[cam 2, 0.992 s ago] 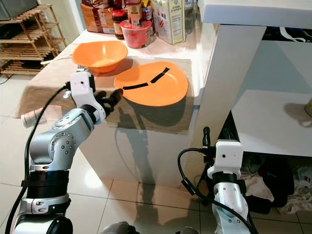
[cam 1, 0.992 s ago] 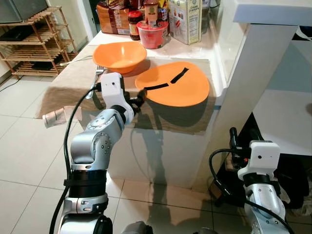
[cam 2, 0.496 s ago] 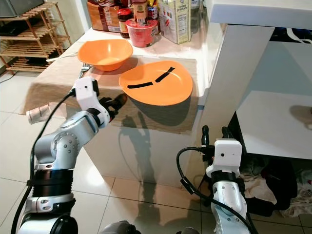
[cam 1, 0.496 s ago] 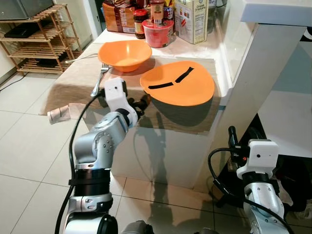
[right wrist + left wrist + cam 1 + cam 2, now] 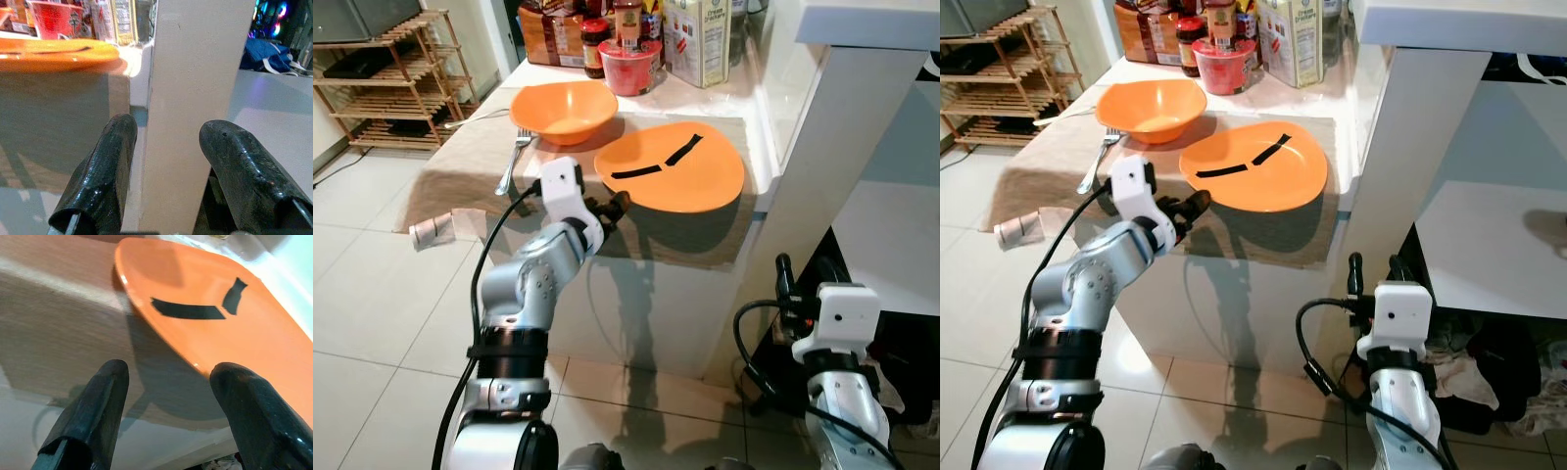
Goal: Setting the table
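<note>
An orange plate (image 5: 671, 168) with two black tape strips lies on the brown table cloth (image 5: 470, 162), near the table's front edge. Behind it to the left stands an orange bowl (image 5: 563, 110), with a silver fork (image 5: 514, 157) beside it. My left gripper (image 5: 610, 206) is low at the plate's near-left rim, open, with nothing between its fingers; in the left wrist view the plate (image 5: 215, 328) lies just ahead of the left gripper (image 5: 171, 374). My right gripper (image 5: 168, 127) hangs low and open beside the white pillar (image 5: 195, 73).
A red noodle cup (image 5: 629, 67), jars and cartons crowd the back of the table. A white pillar (image 5: 808, 147) rises right of the plate. A wooden shelf (image 5: 382, 78) stands at the far left over tiled floor (image 5: 372, 294).
My left gripper has moved right along the table's front edge, closer to the plate's rim. The camera shifted slightly. The right arm hangs as before.
</note>
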Motion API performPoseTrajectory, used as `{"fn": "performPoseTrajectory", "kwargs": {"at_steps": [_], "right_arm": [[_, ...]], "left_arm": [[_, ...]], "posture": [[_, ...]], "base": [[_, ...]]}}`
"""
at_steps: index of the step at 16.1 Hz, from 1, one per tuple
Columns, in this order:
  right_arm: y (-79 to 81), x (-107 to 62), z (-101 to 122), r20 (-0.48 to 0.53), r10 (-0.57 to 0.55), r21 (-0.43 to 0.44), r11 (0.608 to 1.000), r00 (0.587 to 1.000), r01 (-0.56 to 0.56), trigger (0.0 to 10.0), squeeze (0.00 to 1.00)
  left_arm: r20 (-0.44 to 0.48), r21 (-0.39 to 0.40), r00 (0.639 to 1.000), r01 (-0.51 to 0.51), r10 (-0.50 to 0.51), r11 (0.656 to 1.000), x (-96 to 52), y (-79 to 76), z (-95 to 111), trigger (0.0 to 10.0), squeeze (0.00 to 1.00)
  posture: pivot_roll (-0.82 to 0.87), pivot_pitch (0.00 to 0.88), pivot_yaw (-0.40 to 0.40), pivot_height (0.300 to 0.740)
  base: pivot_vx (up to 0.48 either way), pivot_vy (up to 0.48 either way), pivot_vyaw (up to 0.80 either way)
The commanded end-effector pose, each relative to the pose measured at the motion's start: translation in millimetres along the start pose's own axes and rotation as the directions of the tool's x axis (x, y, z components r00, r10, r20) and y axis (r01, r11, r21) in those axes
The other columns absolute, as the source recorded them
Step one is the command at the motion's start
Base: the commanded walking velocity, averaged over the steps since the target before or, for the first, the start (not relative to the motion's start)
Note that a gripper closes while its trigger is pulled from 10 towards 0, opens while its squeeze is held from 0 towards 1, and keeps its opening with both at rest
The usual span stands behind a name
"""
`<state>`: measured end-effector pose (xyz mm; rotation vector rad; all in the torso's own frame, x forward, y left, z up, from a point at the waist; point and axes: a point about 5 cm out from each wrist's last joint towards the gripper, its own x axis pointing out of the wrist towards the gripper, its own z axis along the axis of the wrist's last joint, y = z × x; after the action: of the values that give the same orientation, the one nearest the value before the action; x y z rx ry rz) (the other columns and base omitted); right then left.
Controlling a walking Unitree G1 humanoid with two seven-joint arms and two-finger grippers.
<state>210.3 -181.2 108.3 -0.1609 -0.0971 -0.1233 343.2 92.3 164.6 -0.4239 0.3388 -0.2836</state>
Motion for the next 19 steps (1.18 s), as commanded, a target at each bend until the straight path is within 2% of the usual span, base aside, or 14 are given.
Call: {"fn": "performPoseTrajectory", "kwargs": {"at_steps": [1,7,14,19], "right_arm": [[-0.4,-0.4,5.1,0.011,-0.006,-0.004,1.000,1.000,0.006,10.0,0.00],[0.1,-2.3,5.7,0.007,-0.010,-0.006,1.000,1.000,0.010,10.0,0.00],[2.3,-2.4,5.8,0.008,-0.007,-0.004,1.000,1.000,0.007,10.0,0.00],[3.2,-2.4,6.0,0.008,-0.004,-0.003,1.000,1.000,0.004,10.0,0.00]], "left_arm": [[0.003,0.017,1.000,0.013,-0.013,1.000,3.7,-5.7,2.4,10.0,0.00],[0.010,0.011,0.999,0.034,-0.034,0.999,9.6,-10.0,2.2,10.0,0.00],[0.006,0.056,0.998,0.061,-0.062,0.997,18.3,-13.5,0.1,10.0,0.00],[-0.008,0.040,0.998,0.067,-0.066,0.997,20.3,-14.1,-3.1,10.0,0.00]], "posture": [[-0.09,0.000,0.101,0.707],[-0.10,0.000,0.107,0.707],[-0.10,0.000,0.114,0.707],[-0.10,0.000,0.113,0.707]], "base": [[0.000,0.000,0.00],[0.000,0.000,0.00],[0.000,0.000,0.00],[0.000,0.000,0.00]]}}
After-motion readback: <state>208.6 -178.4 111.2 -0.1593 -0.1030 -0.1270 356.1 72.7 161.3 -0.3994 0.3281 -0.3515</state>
